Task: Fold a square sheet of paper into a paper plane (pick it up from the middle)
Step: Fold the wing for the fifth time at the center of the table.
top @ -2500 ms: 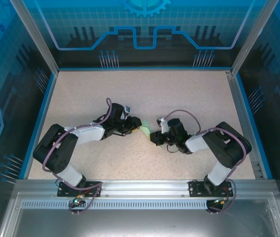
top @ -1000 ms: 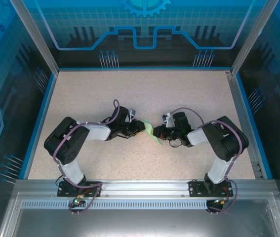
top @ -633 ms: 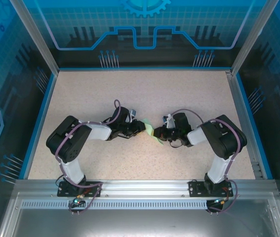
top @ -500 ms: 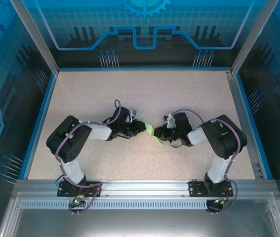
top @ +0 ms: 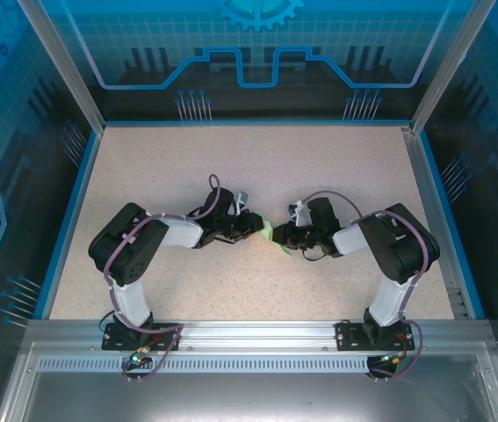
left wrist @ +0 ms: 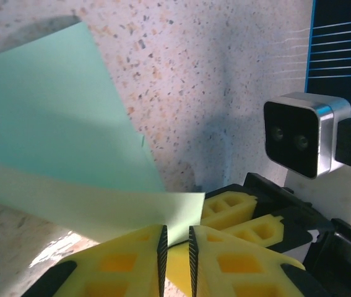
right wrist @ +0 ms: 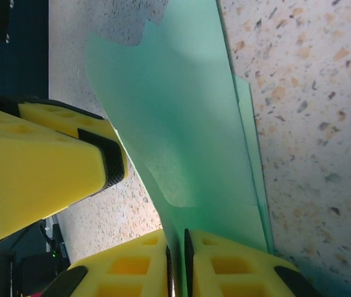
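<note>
The pale mint-green folded paper sheet (left wrist: 70, 154) was plain and unmarked against the beige, brown-speckled tabletop (top: 231, 167); yellow, black-padded gripper fingers (left wrist: 132, 260) and blue circuit-patterned enclosure walls (top: 257, 53) framed it.

mid-table: left fingers (left wrist: 119, 263) and right fingers (right wrist: 132, 266) crowd folded paper (left wrist: 51, 124) | surrounding table (top: 231, 158): passable

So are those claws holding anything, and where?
Neither firmly holds the folded green paper: the left gripper near a corner, the right gripper by an edge.
</note>
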Controlling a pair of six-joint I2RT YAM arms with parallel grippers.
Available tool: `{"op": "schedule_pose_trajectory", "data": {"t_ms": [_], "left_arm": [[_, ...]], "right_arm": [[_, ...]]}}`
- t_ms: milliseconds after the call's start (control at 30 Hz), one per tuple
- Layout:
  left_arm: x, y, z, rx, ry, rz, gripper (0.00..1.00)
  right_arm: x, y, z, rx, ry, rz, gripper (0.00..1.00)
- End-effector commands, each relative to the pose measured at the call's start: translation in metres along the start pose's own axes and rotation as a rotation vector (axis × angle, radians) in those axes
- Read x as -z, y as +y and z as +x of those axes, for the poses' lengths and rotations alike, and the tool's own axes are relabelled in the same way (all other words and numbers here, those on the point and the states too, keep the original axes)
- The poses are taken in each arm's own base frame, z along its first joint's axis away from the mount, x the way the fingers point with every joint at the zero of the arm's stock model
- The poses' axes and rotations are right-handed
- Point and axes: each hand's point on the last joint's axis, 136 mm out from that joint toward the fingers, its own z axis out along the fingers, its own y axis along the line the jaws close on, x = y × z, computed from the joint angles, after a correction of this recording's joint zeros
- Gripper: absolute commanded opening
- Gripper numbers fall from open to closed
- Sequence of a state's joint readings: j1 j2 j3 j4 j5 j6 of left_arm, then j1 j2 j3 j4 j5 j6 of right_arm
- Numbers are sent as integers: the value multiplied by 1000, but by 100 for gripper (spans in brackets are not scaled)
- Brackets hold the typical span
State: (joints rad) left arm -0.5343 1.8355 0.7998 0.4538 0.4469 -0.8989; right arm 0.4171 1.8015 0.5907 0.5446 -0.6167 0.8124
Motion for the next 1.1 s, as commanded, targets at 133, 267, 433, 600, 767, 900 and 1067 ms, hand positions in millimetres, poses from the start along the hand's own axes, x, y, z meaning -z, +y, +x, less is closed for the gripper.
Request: {"op": "schedule_pose_trajectory", "data": {"t_ms": [133, 267, 433, 600, 767, 900, 1067], "left_arm": [[-6, -3, -1, -4, 16, 1, 20], [-6, -1, -2, 3, 11, -15, 20], [-7, 1, -3, 8, 9, -26, 19], [-6, 2, -4, 12, 3, -38, 19], [-7, 3, -7, 11, -5, -52, 18], [-7, 2, -9, 7, -7, -61, 17], [-8, 3, -11, 5, -6, -67, 17]], "right_arm": [[2, -5, -4, 102, 22, 43, 22], [3, -4, -5, 222, 17, 70, 28], [5, 6, -7, 351, 1, 70, 36], [6, 10, -13, 472, -23, 138, 40], [5, 8, -21, 545, -43, 169, 37], [3, 16, -19, 625, -29, 139, 34], [-2, 22, -14, 672, 5, 93, 32]]}}
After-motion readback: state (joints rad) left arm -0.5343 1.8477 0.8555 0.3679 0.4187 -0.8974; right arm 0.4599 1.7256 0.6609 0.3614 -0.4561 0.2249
